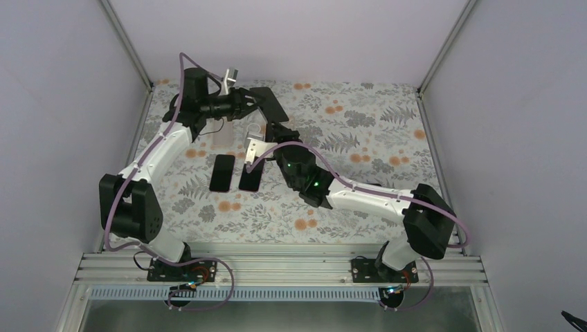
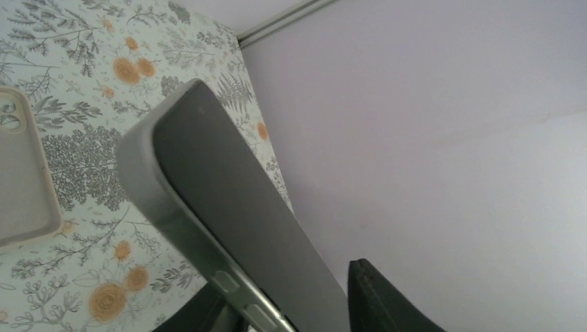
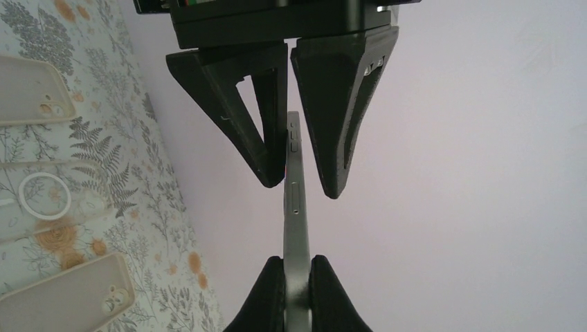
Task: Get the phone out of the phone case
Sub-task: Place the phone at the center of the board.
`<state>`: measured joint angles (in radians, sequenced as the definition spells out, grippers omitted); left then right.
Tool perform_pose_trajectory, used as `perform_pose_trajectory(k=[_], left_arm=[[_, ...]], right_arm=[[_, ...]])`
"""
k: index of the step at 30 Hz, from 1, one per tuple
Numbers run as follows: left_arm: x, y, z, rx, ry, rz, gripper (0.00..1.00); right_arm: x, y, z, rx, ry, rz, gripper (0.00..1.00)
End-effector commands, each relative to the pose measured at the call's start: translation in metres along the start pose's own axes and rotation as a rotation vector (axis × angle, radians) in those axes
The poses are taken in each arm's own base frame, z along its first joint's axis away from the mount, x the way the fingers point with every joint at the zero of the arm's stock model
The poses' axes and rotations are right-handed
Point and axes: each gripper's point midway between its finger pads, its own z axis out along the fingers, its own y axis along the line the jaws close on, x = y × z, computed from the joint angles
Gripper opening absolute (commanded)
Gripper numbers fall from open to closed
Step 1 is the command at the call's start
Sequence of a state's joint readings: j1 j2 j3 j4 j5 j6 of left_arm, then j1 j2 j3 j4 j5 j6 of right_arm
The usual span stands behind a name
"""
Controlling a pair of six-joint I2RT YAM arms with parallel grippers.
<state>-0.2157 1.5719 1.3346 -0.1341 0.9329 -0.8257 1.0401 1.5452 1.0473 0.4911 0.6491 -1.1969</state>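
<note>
The right gripper clamps the phone edge-on above the surface. The left gripper straddles its other end. It does not grip yet.

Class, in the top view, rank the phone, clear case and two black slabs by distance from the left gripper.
1. Phone, between the left gripper's fingers.
2. Clear case, lying just beside it.
3. Left black slab and right black slab, farther toward the near side; too close to call.
</note>
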Motion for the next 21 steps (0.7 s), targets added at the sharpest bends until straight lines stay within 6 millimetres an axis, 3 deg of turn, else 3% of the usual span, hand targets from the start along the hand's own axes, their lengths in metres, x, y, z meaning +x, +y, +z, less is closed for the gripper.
perform_pose_trajectory(k=[1,5,9,16,21], left_arm=[[-0.002,-0.001,0.002,0.023,-0.003,0.016,0.32],[-0.002,0.001,0.003,0.023,-0.001,0.011,0.24],[-0.002,0.002,0.002,0.025,-0.002,0.010,0.13],[-0.002,0.002,0.000,0.025,-0.006,0.031,0.03],[0.001,0.005,-0.001,0.017,-0.011,0.047,0.02]], right_arm=[[-0.008,-0.022,-0.010,0.114,-0.029,0.009,0.04],[-0.009,-0.019,-0.014,0.131,-0.037,-0.019,0.05],[-0.009,-0.014,-0.016,0.131,-0.045,-0.034,0.20],[-0.007,-0.001,-0.019,0.048,-0.048,-0.004,0.60],[-0.003,0.025,-0.023,-0.167,-0.037,0.101,0.92]])
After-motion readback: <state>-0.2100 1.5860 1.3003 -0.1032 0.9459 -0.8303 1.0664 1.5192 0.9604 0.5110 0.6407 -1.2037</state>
